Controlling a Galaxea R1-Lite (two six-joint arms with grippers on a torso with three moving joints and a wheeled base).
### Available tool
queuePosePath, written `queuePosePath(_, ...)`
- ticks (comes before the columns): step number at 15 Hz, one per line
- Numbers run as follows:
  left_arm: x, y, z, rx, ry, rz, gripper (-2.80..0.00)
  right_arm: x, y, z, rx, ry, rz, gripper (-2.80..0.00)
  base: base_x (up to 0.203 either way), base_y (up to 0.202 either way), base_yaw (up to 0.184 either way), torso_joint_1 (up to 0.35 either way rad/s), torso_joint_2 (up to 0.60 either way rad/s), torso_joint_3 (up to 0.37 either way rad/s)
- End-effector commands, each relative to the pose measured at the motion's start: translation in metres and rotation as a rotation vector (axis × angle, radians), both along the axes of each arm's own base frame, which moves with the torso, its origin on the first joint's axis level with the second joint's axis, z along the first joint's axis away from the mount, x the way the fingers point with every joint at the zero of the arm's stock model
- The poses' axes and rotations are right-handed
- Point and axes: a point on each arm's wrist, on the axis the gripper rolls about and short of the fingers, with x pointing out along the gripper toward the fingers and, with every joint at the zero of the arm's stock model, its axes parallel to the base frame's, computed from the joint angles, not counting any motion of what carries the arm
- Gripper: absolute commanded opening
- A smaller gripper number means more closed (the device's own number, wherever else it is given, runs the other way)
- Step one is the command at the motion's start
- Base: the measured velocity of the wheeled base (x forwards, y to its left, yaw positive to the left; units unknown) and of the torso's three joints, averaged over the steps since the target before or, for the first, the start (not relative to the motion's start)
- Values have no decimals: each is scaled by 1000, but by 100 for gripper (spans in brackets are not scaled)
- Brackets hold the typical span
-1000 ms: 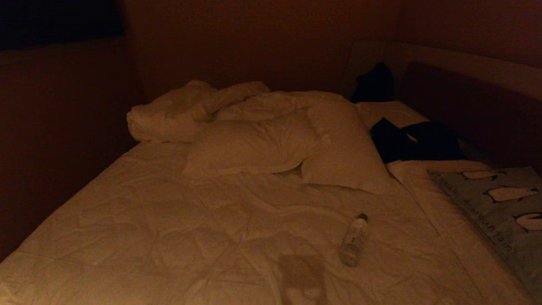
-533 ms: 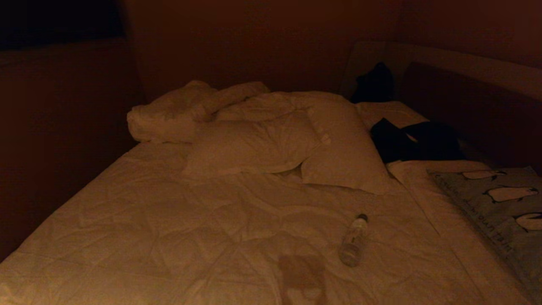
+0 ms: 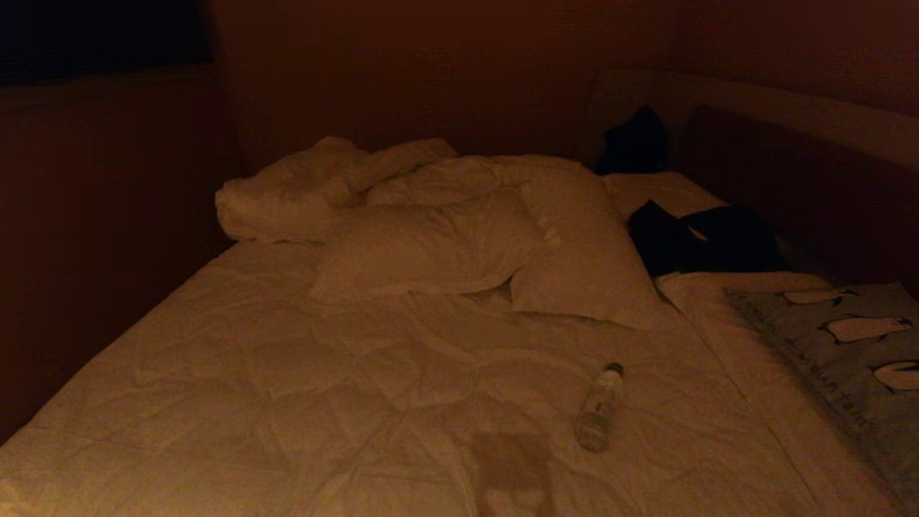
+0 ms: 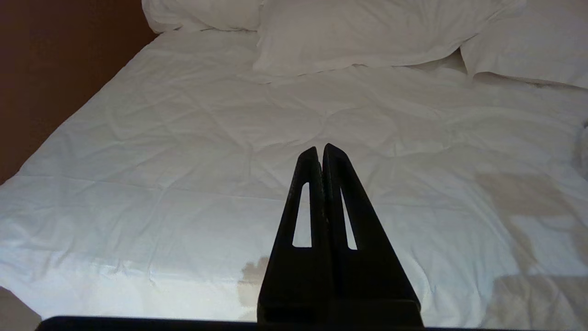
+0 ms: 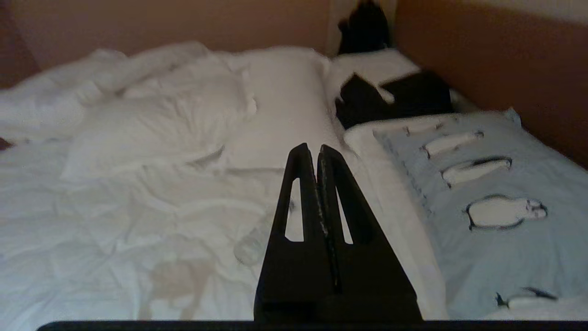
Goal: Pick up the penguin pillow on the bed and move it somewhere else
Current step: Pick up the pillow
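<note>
Nothing on the bed point(image 3: 287, 388) has shifted. Penguin pillow point(image 3: 847, 345) lies at 3 o'clock, bottle point(image 3: 598, 406) near centre. Left gripper point(image 4: 320, 149) and right gripper point(image 5: 312, 149) have fingers pressed together, empty.

Closed left hand point(image 4: 321, 149) above bed point(image 4: 183, 151)
</note>
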Motion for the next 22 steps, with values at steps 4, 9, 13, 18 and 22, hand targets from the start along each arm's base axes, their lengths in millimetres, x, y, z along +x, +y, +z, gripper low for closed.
queuePosePath(4,0,0,0,0,0,1,-280,-18,0,-19,-5,-87,7,-280,0,0,0,0,0,0)
queuePosePath(9,0,0,0,0,0,1,-280,-17,0,-20,9,-87,6,-280,0,0,0,0,0,0)
queuePosePath(13,0,0,0,0,0,1,-280,-5,0,-30,13,-38,4,-280,0,0,0,0,0,0)
queuePosePath(18,0,0,0,0,0,0,-280,23,0,-43,10,-139,3,-280,0,0,0,0,0,0)
queuePosePath(22,0,0,0,0,-1,1,-280,40,-1,-58,5,-203,0,-280,0,0,0,0,0,0)
